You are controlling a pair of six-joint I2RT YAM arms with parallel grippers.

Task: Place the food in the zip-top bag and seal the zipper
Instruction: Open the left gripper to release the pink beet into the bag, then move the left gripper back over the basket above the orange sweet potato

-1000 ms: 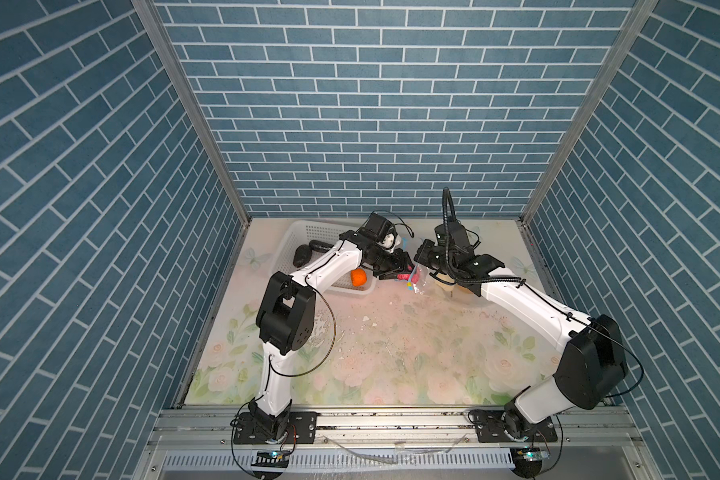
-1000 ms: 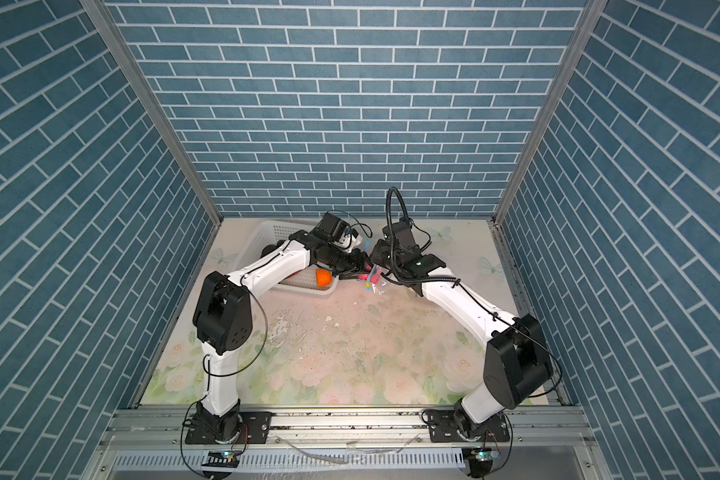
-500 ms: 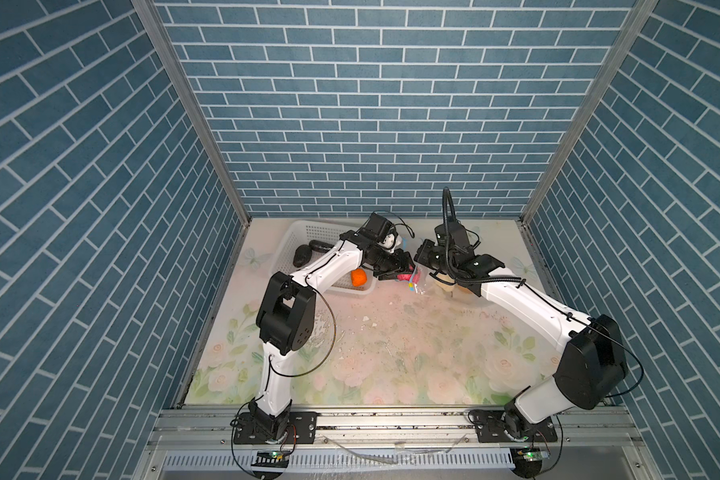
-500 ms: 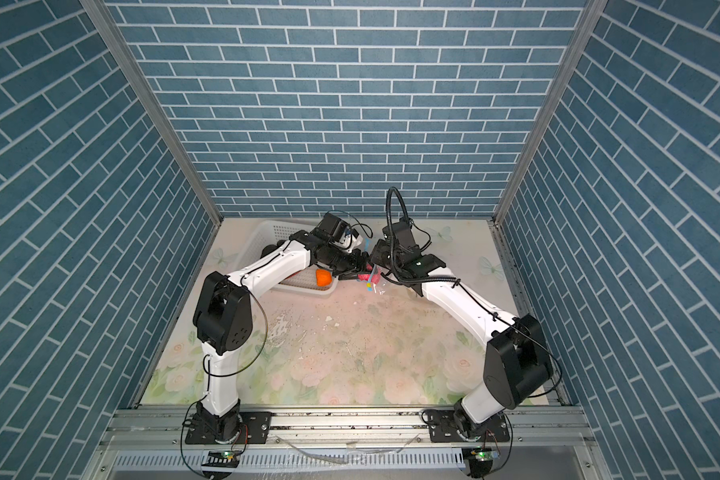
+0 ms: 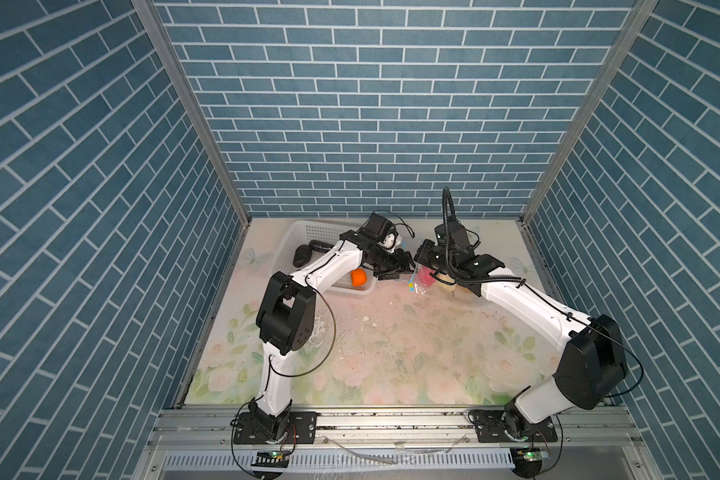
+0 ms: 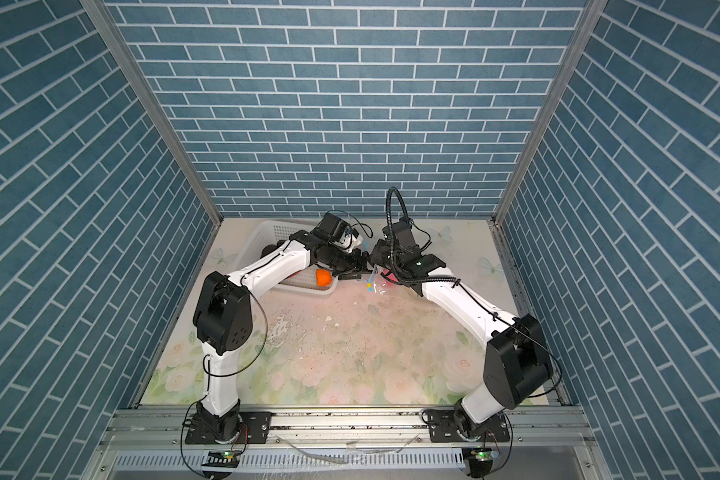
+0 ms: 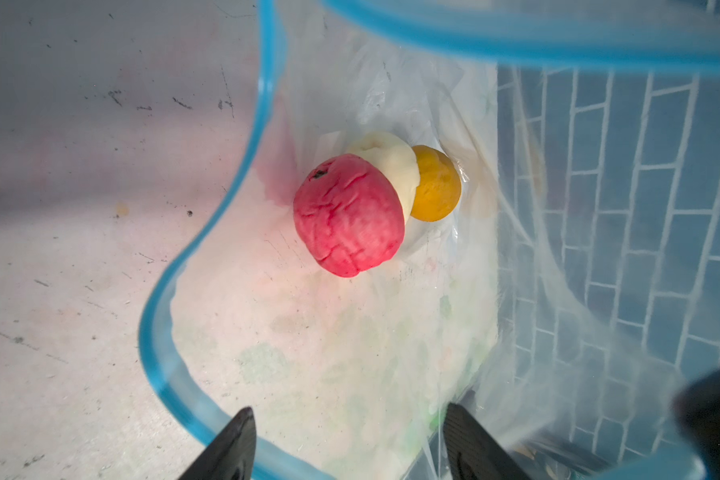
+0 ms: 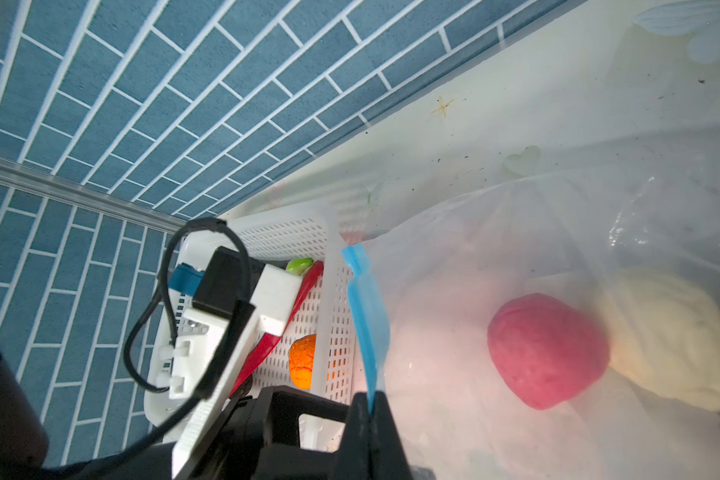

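top views: left gripper (image 5: 400, 269) reaching past the white basket (image 5: 304, 231) to the mouth of the zip-top bag (image 5: 427, 287). right gripper (image 5: 417, 266) meeting it from the opposite side. bag lying on the table (image 5: 391, 353) just beside the basket, pink showing through the plastic. orange lump (image 5: 358, 277) and black pieces (image 5: 302, 254) waiting in the basket.

left wrist view: looking straight down into the open bag. jaws spread, nothing between the fingertips (image 7: 238, 436), poised at the zipper (image 7: 208, 232), its blue strip looping wide. cannot tell whether one fingertip touches the strip. pink lump (image 7: 350, 214), cream-white lump (image 7: 393, 170) and yellow-orange lump (image 7: 435, 189) bunched together, touching, deep in the bag.

right wrist view: jaws clenched on the blue strip, holding the mouth up. red chili (image 8: 306, 286) and a green piece (image 8: 299, 265) visible in the basket, alongside the orange lump.

judged step: filling, partway through, with three lumps in, others outside, zipper not yet run. next, probably: draw the empty left gripper back clear of the strip without snagging it, go to the basket for the orange lump or the chili, and hold the right pinch firm so the mouth does not fold shut.
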